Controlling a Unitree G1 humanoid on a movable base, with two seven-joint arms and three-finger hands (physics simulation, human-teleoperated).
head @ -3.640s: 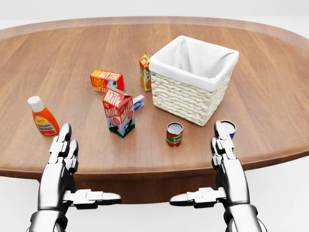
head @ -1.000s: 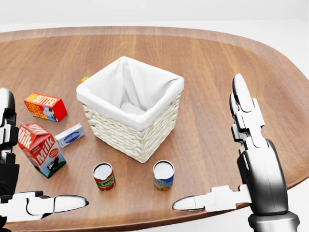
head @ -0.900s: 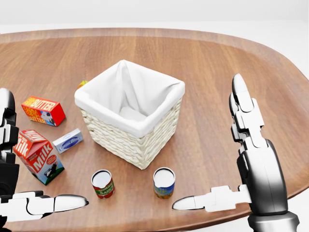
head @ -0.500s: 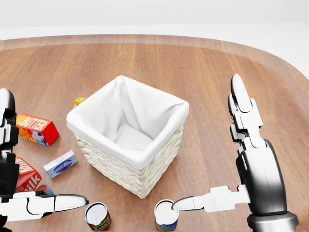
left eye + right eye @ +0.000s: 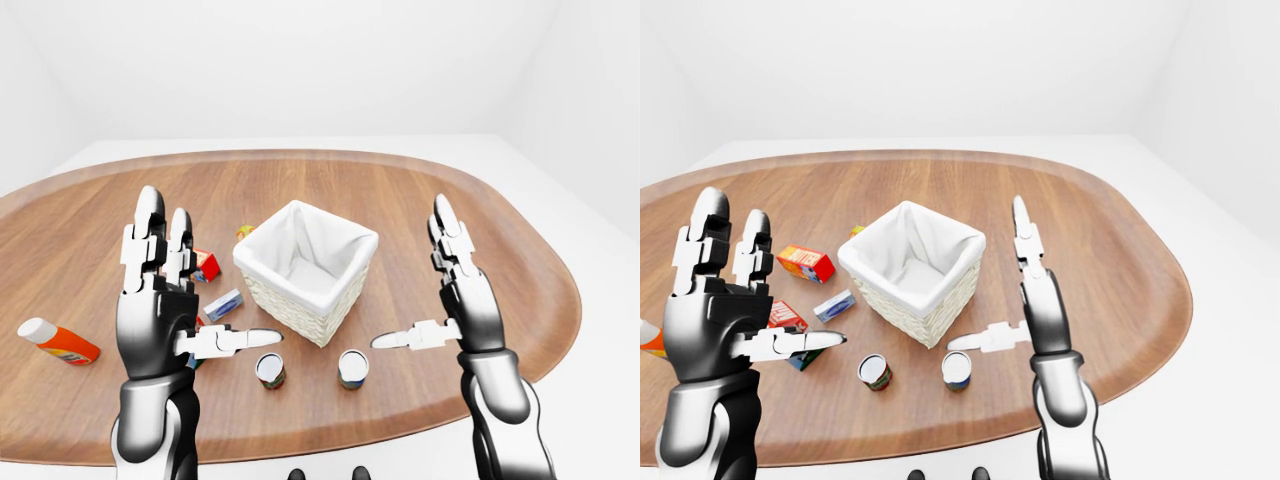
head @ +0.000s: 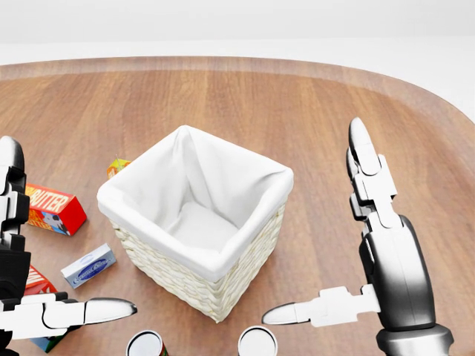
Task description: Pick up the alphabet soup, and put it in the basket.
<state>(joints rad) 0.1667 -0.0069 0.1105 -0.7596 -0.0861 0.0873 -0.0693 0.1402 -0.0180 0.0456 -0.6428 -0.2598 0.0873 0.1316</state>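
The alphabet soup (image 5: pixel 352 368) is the blue and yellow can standing on the wooden table just below the basket; in the head view only its white lid (image 6: pixel 257 343) shows at the bottom edge. The wicker basket (image 5: pixel 285 305) with a white cloth lining stands mid-table and holds nothing. My right hand (image 5: pixel 425 285) is raised, open, to the right of the basket, its thumb pointing left just above the soup can. My left hand (image 5: pixel 190 285) is raised and open on the basket's left, holding nothing.
A red and green can (image 5: pixel 269 370) stands left of the soup. Further left lie a butter box (image 6: pixel 50 210), a small blue box (image 6: pixel 89 265), a milk carton (image 5: pixel 785 318) partly behind my left hand, and a ketchup bottle (image 5: pixel 55 341). An orange carton (image 6: pixel 119 167) peeks from behind the basket.
The camera has moved in over the table, so the basket grew and both cans slid to the head view's bottom edge. Both hands stay open and raised.
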